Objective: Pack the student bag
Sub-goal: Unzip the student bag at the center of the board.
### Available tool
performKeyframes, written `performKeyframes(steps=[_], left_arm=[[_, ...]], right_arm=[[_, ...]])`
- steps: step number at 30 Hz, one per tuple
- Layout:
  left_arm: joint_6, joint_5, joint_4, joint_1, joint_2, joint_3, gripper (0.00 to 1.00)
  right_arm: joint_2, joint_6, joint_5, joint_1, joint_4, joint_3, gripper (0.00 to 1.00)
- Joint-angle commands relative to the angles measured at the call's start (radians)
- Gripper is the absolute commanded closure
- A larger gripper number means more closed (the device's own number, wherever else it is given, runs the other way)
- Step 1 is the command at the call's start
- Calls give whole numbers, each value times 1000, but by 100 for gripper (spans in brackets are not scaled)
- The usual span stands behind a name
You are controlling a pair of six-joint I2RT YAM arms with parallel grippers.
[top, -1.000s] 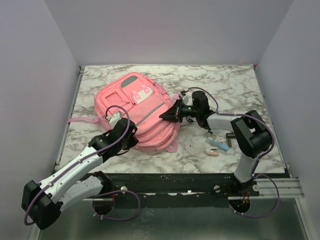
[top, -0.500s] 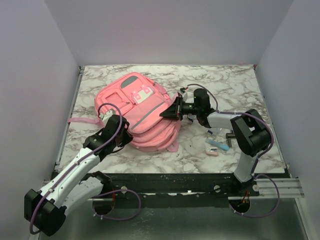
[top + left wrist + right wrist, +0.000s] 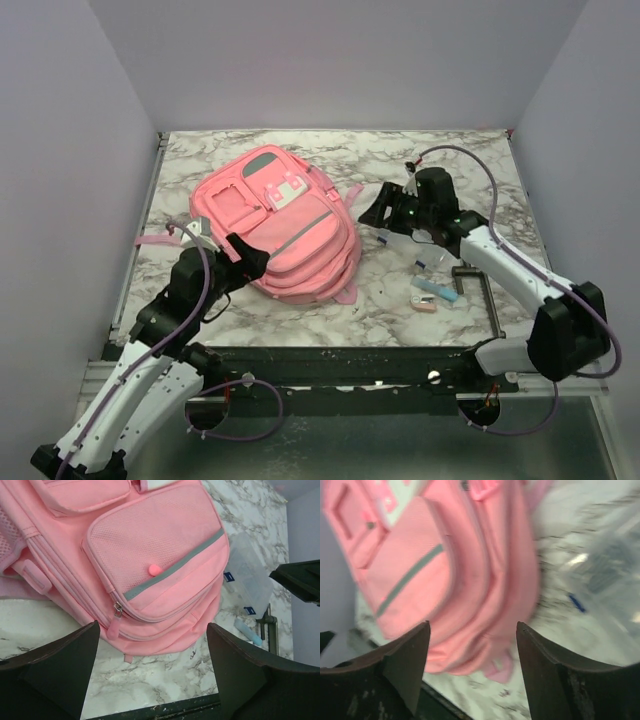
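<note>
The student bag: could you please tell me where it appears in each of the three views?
Top external: student bag lies left of centre.
Left wrist: student bag fills the upper left.
Right wrist: student bag, blurred, spans left and centre.
Shared landmark: the pocket's grey stripe.

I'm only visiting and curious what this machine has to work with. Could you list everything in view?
student bag: one, pink with grey trim, lying left of centre on the table
table: one, white and grey marble
clear plastic case: one, transparent, right of the bag
small stick: one, light blue, near right part of the table
small piece: one, pink, just in front of the stick
metal bracket: one, black, right of the stick
left gripper: one, black, open, at the bag's near left edge
right gripper: one, black, open, right of the bag
</note>
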Motion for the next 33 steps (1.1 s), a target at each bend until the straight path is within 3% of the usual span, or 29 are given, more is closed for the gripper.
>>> performKeyframes(steps=[1, 7, 11, 14, 18, 23, 29, 33], left_arm=[[41, 111, 56, 4, 93, 30, 10], [51, 221, 151, 4, 162, 0, 6], [85, 281, 172, 3, 197, 24, 5], [116, 321, 178, 3, 231, 55, 5], [148, 389, 191, 1, 277, 83, 4], [240, 459, 105, -13, 347, 188, 4], [452, 350, -137, -93, 535, 458, 4], [572, 86, -347, -230, 744, 676, 6]], right_arm=[[-136, -88, 428, -4, -371, -69, 25], [-369, 157, 503, -5, -453, -288, 15], [-496, 404, 589, -6, -573, -376, 1], [-569, 551, 549, -6, -579, -438, 0], [-564, 708, 500, -6, -584, -483, 0], [-502, 841, 563, -6, -696, -449, 0], [-437, 904, 536, -6, -672, -459, 0], [-444, 950, 593, -6, -615, -485, 1]])
